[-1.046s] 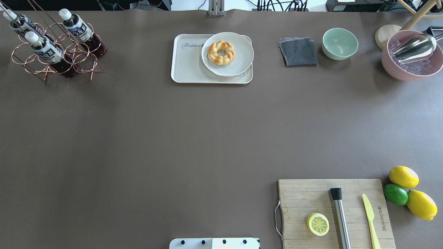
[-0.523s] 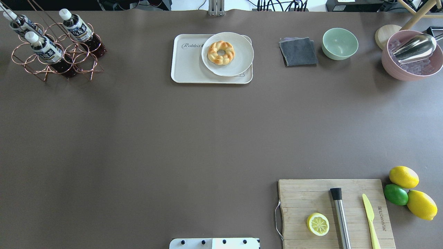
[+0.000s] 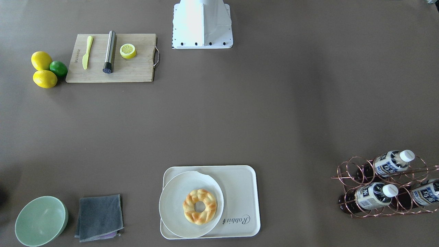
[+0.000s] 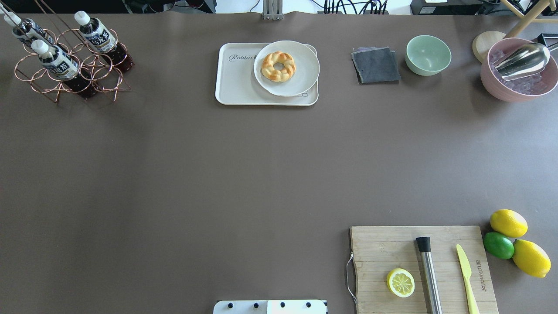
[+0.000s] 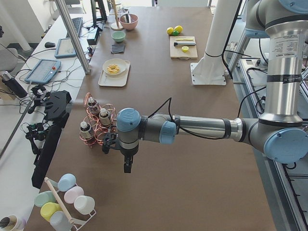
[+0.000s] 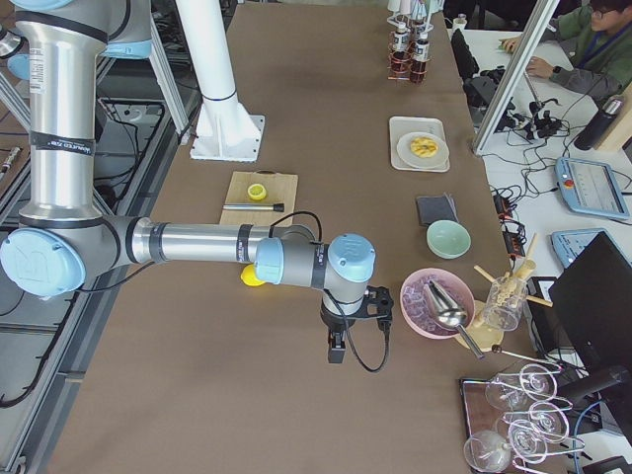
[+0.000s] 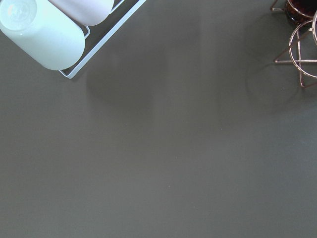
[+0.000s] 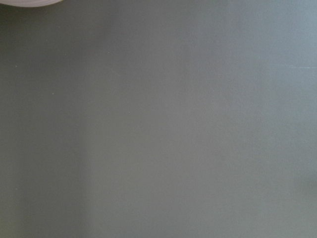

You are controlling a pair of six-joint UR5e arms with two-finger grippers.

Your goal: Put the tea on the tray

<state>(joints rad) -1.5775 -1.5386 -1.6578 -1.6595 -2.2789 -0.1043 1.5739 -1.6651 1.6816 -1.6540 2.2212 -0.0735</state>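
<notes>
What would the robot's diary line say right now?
tea in copper rack | tray holds plate, no tea | left end effector near rack, open/shut unclear | right end effector near pink bowl, open/shut unclear

Three tea bottles were held tilted in a copper wire rack (image 4: 101, 72) at the table's far left corner, caps raised toward the robot's left: a near bottle (image 4: 59, 62), a right bottle (image 4: 96, 37) and a far bottle (image 4: 26, 29). Each was clear plastic, filled with dark reddish-brown liquid, white-capped and wrapped in a white and dark-blue label. The tray (image 4: 237, 83), cream-white, round-cornered, rimmed and lettered "Rabbit", was laid flat at the far middle, well apart from the rack, its right part covered by a round white plate (image 4: 301, 74).
</notes>
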